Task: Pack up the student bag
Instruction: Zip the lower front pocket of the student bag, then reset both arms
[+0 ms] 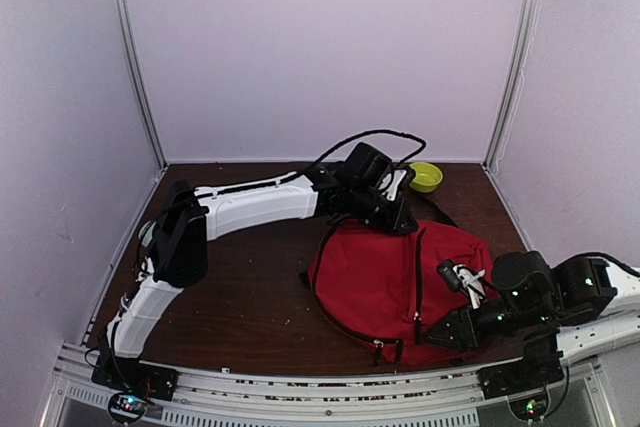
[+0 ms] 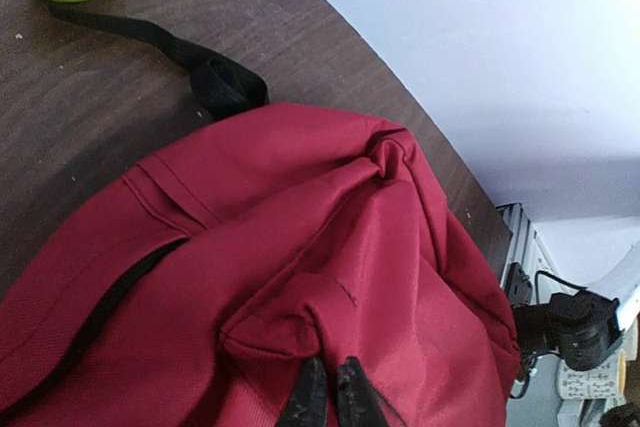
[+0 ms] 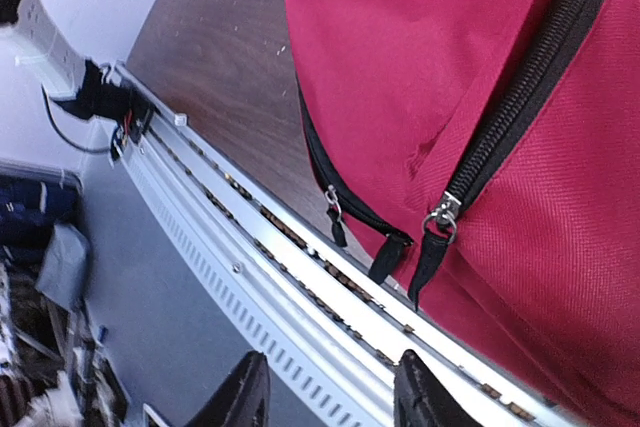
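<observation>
Bag: you'll find the student bag (image 1: 375, 282) on the tabletop's right half, reaching the near edge | Left gripper (image 2: 330, 399): nearly closed, pinching a fold of its red fabric | Right gripper (image 3: 330, 397): about half open, holding nothing, over the near-edge rail (image 3: 270, 277) | Green bowl (image 1: 426, 177): far right corner

We find the student bag (image 1: 385, 282) by the counter's (image 1: 240, 287) near right corner, the bowl (image 1: 426, 177) behind it at the far edge.
</observation>
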Controlling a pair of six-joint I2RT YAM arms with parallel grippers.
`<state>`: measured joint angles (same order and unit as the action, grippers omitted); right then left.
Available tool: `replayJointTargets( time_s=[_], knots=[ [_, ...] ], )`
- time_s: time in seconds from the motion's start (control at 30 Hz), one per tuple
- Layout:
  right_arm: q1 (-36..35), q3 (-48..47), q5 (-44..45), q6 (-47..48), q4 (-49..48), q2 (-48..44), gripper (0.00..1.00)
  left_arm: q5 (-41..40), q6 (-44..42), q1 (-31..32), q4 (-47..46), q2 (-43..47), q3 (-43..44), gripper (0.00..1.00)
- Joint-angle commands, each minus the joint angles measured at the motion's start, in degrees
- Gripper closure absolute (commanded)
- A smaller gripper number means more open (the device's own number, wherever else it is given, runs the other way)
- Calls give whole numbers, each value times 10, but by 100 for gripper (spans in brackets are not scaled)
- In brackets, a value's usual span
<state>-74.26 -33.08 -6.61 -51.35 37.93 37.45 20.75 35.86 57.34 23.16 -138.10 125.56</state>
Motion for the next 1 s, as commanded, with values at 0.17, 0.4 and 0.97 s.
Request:
replayJointTargets(
  time_s=[0.17,0.4,0.97],
  knots=[
    [14,-87,121,41,57,5,34,-10,-26,-16,-54,83,-57,55],
    [57,-159,216,100,62,38,29,-99,-73,-17,-106,223,-246,27],
    [428,-137,230,237,-48,47,0,-415,-208,-155,-22,632,-636,7]
  ],
)
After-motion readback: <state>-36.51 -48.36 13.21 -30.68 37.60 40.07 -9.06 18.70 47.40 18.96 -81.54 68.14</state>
